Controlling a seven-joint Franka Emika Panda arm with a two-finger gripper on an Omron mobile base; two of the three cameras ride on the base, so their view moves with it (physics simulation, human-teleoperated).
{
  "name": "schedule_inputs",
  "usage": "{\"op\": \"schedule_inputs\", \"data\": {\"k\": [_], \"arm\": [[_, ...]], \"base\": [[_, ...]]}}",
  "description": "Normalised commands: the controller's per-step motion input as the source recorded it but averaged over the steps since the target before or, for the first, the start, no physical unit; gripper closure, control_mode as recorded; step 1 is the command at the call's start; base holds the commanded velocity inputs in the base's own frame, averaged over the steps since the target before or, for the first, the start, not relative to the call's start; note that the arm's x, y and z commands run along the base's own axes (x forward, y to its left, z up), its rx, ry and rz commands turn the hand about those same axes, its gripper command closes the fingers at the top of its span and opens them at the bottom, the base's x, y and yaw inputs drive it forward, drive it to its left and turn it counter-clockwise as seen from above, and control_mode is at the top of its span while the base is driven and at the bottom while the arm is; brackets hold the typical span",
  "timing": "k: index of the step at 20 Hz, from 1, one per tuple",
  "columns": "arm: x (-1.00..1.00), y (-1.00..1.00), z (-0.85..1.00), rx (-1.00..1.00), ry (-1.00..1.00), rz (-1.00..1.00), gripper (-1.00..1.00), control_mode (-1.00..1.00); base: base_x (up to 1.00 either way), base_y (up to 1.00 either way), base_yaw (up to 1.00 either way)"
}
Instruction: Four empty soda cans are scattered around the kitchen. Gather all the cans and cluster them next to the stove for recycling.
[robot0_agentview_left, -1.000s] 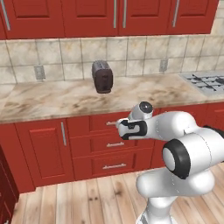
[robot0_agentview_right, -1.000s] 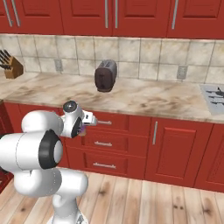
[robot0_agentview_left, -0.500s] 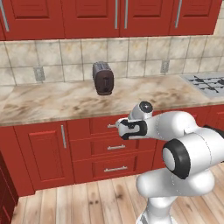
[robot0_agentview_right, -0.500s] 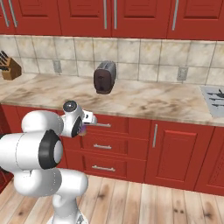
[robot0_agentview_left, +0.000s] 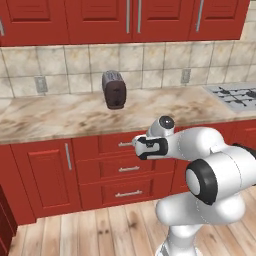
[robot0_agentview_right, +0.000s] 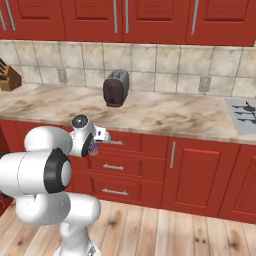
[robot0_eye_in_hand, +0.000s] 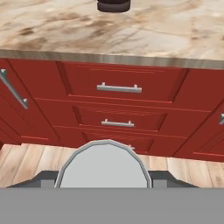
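My gripper (robot0_agentview_right: 95, 145) hangs in front of the red drawers, below the counter's edge, shut on a purple soda can (robot0_agentview_right: 92, 146). In the hand view the can's silvery round top (robot0_eye_in_hand: 103, 164) sits between the two dark fingertips (robot0_eye_in_hand: 47, 178). From the left base view the gripper (robot0_agentview_left: 142, 147) points left at drawer height, and the can is hidden by the hand. The stove (robot0_agentview_left: 235, 95) lies at the counter's far right, well away from the gripper, and shows again as the stove (robot0_agentview_right: 242, 112) in the right base view.
A dark toaster (robot0_agentview_left: 114, 90) stands on the beige counter (robot0_agentview_left: 60, 117) by the tiled wall. A knife block (robot0_agentview_right: 7, 77) sits at the far left. Red drawers with metal handles (robot0_eye_in_hand: 119, 88) face the gripper. Wood floor (robot0_agentview_left: 100, 225) lies below.
The whole picture has shifted only slightly sideways. The arm keeps the same folded pose with the can in its grip.
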Motion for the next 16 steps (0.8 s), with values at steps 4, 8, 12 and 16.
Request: {"op": "schedule_inputs", "data": {"k": [4,8,12,16], "arm": [[0.00,0.00,0.00,0.00,0.00,0.00,1.00,1.00],[0.00,0.00,0.00,0.00,0.00,0.00,1.00,1.00],[0.00,0.00,0.00,0.00,0.00,0.00,1.00,1.00],[0.00,0.00,0.00,0.00,0.00,0.00,1.00,1.00]], "base": [[0.03,-0.50,0.00],[0.06,-0.50,0.00],[0.10,-0.48,0.00],[0.14,-0.43,-0.08]]}}
